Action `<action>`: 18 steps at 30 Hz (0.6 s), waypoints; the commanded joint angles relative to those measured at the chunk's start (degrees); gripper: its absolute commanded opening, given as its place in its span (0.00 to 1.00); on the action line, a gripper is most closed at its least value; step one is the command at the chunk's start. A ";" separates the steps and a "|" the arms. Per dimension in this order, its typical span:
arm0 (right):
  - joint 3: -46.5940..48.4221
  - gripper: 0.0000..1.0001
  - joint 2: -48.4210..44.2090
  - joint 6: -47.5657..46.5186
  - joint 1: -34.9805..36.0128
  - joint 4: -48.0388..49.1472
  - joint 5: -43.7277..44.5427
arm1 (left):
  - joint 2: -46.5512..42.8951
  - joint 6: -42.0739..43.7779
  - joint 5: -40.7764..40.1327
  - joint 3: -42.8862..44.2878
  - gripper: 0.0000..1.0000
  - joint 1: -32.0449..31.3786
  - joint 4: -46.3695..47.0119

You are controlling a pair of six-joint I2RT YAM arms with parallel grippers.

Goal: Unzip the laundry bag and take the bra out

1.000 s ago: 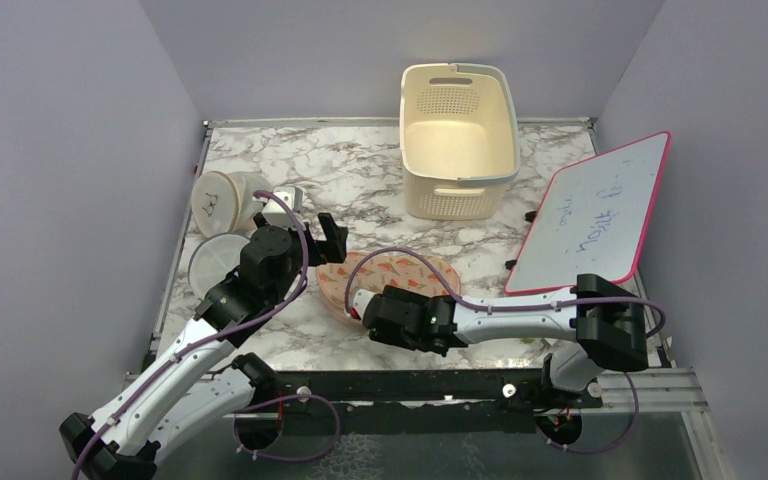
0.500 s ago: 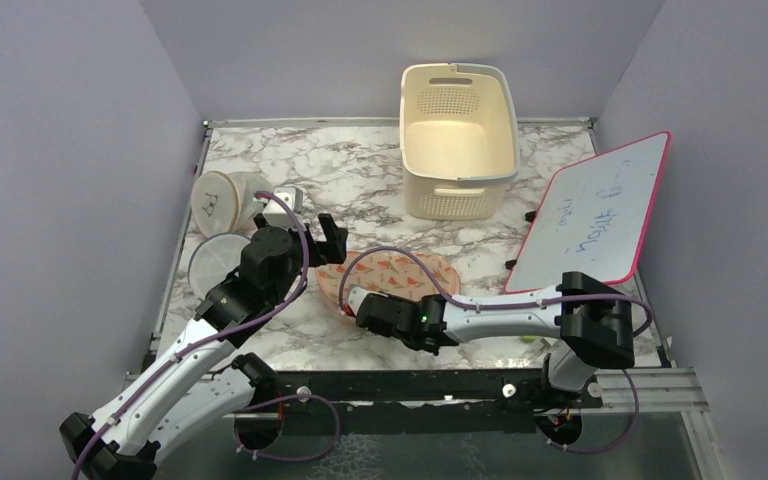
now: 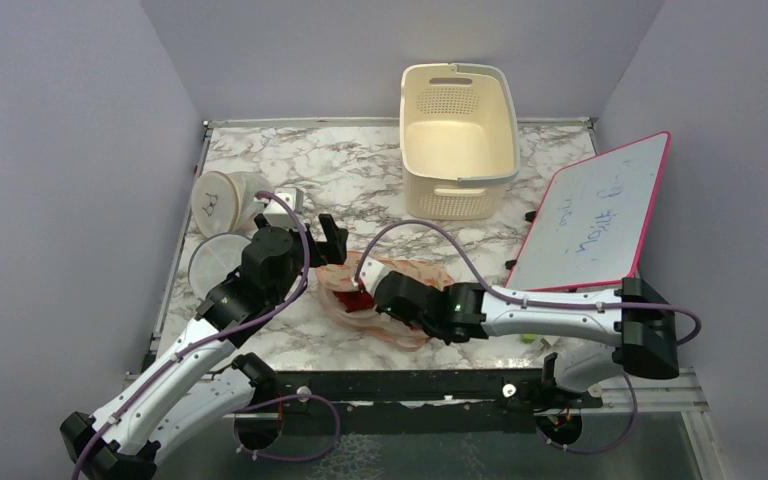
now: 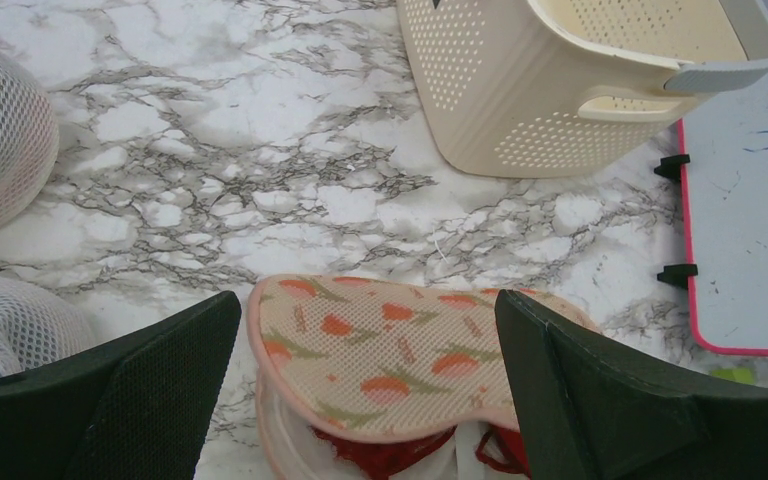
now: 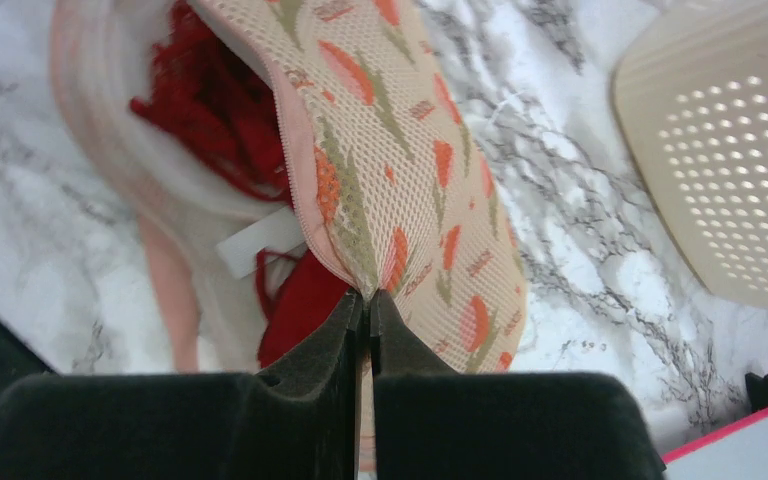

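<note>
step: the bag (image 4: 390,350) looks unzipped enough; your right claw (image 5: 365,300) is pinched tight on the edge of its flap (image 5: 400,150), holding it up.
bra (image 5: 210,110): inside the bag, just beside and below the right claw.
left claw (image 4: 367,300): spread wide, holding nothing, the bag just below it.
next: fold the flap back with the right claw and let it go, keeping the left claw where it is.
</note>
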 commanded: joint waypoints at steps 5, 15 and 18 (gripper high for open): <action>3.21 0.01 -1.61 4.30 -13.70 5.09 -14.91 | 0.74 -0.98 2.20 -1.15 0.95 0.18 1.59; 8.78 0.01 5.06 1.30 -23.32 4.62 -21.06 | 2.50 -1.94 5.67 -1.72 0.95 0.21 1.64; 10.40 0.01 7.00 -0.18 -25.10 4.67 -20.32 | 3.31 -2.11 6.71 -2.17 0.95 0.23 1.57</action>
